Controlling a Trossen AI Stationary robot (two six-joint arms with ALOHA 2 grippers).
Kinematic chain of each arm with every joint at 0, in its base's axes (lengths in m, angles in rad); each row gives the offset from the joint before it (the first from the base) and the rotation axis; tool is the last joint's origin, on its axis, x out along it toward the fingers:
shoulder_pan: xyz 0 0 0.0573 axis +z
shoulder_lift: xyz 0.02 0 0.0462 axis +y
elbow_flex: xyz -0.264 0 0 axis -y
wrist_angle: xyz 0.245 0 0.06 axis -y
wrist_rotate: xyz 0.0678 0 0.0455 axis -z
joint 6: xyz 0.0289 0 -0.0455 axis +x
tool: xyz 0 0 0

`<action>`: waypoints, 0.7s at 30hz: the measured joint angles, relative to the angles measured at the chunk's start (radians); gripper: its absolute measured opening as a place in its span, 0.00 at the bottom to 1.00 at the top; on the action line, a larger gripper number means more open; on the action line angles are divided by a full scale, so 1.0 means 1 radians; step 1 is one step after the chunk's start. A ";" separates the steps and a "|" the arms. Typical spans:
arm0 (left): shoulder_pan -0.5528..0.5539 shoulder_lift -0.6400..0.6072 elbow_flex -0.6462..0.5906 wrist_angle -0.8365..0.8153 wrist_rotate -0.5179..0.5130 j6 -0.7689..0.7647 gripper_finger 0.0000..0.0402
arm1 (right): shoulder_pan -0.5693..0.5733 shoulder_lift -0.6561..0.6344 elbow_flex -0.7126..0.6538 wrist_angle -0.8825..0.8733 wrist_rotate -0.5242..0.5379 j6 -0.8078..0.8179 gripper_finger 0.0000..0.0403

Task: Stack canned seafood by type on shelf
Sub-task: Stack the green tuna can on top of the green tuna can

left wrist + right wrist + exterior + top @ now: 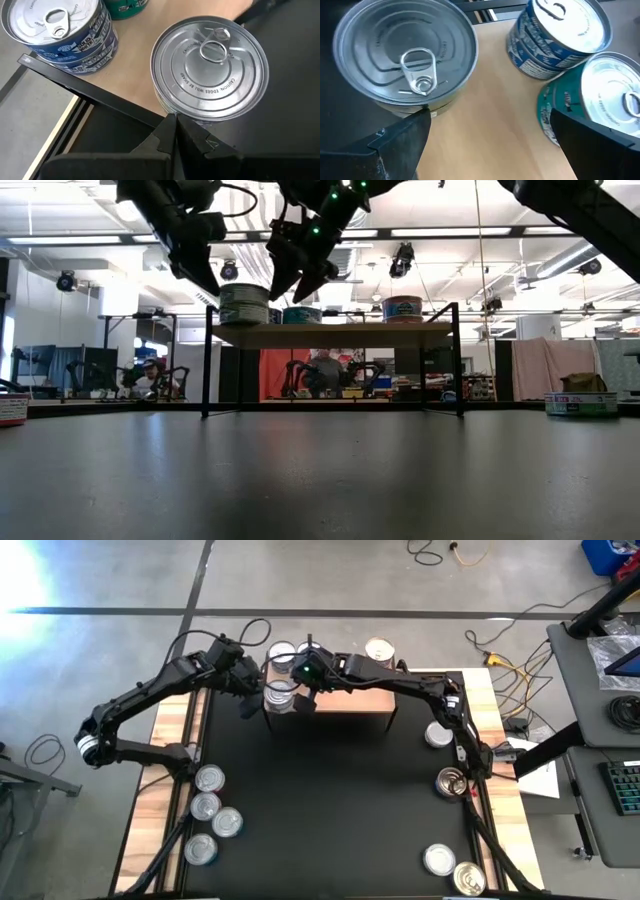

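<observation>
A short stack of round silver-topped tins with pull-tab lids (281, 696) is standing at the near left corner of the low shelf with a light wood top and thin black legs (350, 700). Farther back on that same end are sitting a blue-labelled tin (555, 35) and a teal-labelled tin (592, 100), and one more tin (379, 648) is resting at the far edge toward the right.

The right gripper (490, 140) is hovering just right of the stack with its fingers spread wide and nothing between them. The left gripper (172, 135) is hanging just left of the stack, clenched on nothing.

The stack is sitting right at the shelf's edge, so a sideways brush from either gripper as it moves could probably tip the top tin off onto the black mat (330, 800). The two arms are crowding one spot, and they could knock each other.

Four loose tins (210, 815) are lying at the near left of the mat, and others (450, 780) are lying along its right side.
</observation>
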 joint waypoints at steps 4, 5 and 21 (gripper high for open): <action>-0.001 0.000 0.000 -0.007 0.001 -0.001 0.00 | -0.006 0.000 0.000 0.001 0.014 0.000 0.99; -0.004 0.000 0.000 -0.007 0.001 -0.002 0.00 | -0.007 0.000 0.000 0.001 0.014 0.001 0.99; -0.037 -0.003 0.000 -0.039 -0.055 -0.021 0.00 | -0.007 -0.006 0.000 -0.140 -0.031 -0.075 0.99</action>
